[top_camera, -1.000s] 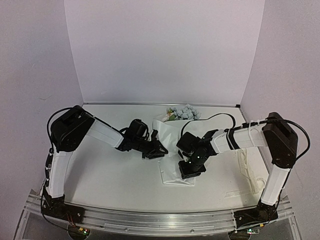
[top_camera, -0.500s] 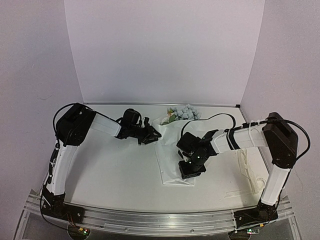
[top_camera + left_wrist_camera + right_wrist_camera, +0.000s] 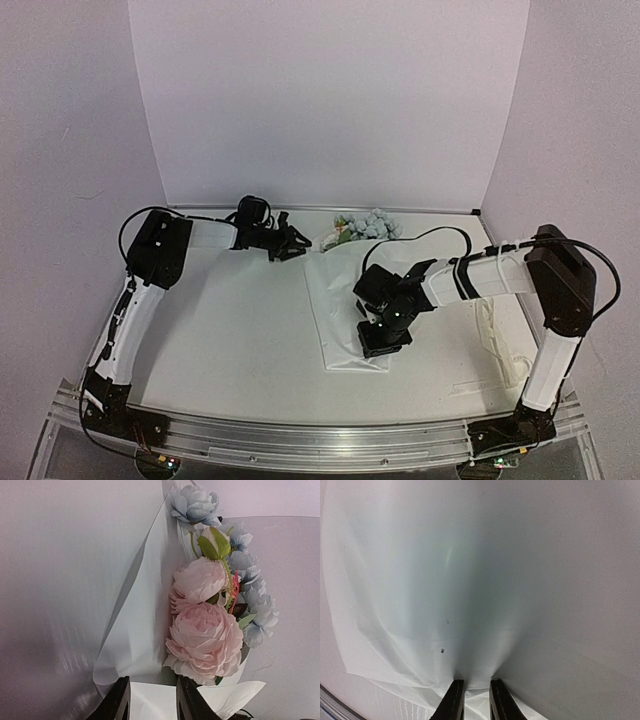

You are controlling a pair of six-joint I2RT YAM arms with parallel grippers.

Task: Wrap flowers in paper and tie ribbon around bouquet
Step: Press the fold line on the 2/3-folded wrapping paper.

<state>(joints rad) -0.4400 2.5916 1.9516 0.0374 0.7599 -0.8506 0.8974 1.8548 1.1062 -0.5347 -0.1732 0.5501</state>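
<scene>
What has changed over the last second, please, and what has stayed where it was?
The left gripper swung rearward from the left edge of the paper and now sits open and empty, just left of the flowers. The right gripper stays pinched on the near end of the paper. The flowers have not moved.

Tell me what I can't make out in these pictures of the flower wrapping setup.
- Stems of the flowers: covered by the paper in every view.
- Left hand: cut off by its wrist view's bottom edge; top view too small to show any grip.
- Right hand: pinches the paper; whether stems lie inside, the paper hides.
- Ribbon: faint in the top view, too thin to trace.
</scene>
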